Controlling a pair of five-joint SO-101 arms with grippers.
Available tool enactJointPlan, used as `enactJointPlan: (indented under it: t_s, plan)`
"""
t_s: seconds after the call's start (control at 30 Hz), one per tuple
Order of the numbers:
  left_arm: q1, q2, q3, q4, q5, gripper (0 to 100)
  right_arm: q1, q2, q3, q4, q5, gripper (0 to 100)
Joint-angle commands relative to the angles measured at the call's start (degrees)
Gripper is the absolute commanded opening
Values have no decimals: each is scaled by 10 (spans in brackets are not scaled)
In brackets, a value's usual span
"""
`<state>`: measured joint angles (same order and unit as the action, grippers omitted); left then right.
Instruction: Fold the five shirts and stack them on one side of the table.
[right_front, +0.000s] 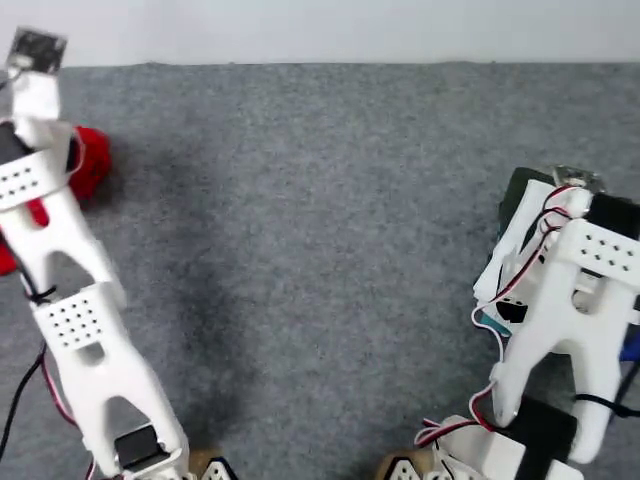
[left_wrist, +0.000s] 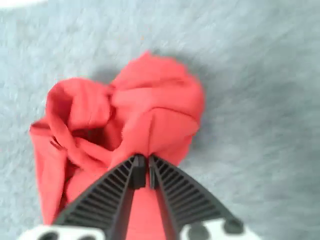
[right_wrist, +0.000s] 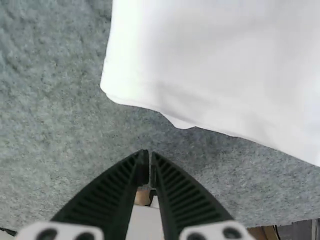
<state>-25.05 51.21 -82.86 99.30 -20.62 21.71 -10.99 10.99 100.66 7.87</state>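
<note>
One crumpled red fabric shirt (left_wrist: 150, 110); one folded white fabric shirt (right_wrist: 225, 65), edged by one dark green (right_front: 522, 190), one teal (right_front: 488, 322) and one blue cloth layer (right_front: 630, 350). Two white plastic arms (right_front: 75, 330), (right_front: 575, 300); two black ribbed end effectors (left_wrist: 142, 161), (right_wrist: 149, 155). One grey carpeted worktop (right_front: 300, 250).

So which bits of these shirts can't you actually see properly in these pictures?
Crumpled red cloth shirt: in the high view the left arm covers most of it, and the picture's edge cuts it.
Pile of folded shirts: high view, the right arm hides most, so layers cannot be counted.
Folded white shirt: right wrist view, runs off the picture's edges.
Red shirt's near part: left wrist view, behind the black gripper fingers.
</note>
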Motion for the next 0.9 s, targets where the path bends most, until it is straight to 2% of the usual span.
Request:
enactJointPlan:
  t_s: [0.0, 0.23, 0.37, 0.43, 0.53, 0.6, 0.73, 0.87]
  plan:
    - [74, -135, 69, 15, 46, 12, -6, -25, -4, 23, -5, 9]
    - [264, -286, 236, 11, 113, 12, -6, -25, 2, 23, -5, 9]
    - [380, -316, 278, 11, 139, 12, -6, -25, 36, 23, -5, 9]
    - [411, -317, 279, 4, 155, 12, -6, -25, 57, 23, -5, 9]
    - [411, -315, 284, -4, 164, 13, -4, -25, 86, 23, -5, 9]
    - [387, -308, 298, -2, 165, 15, -3, -25, 98, 23, -5, 9]
    - [319, -289, 349, 12, 134, 36, -3, -25, 101, 23, -5, 9]
    - [230, -282, 408, 11, 90, 130, -5, -25, 100, 23, -5, 9]
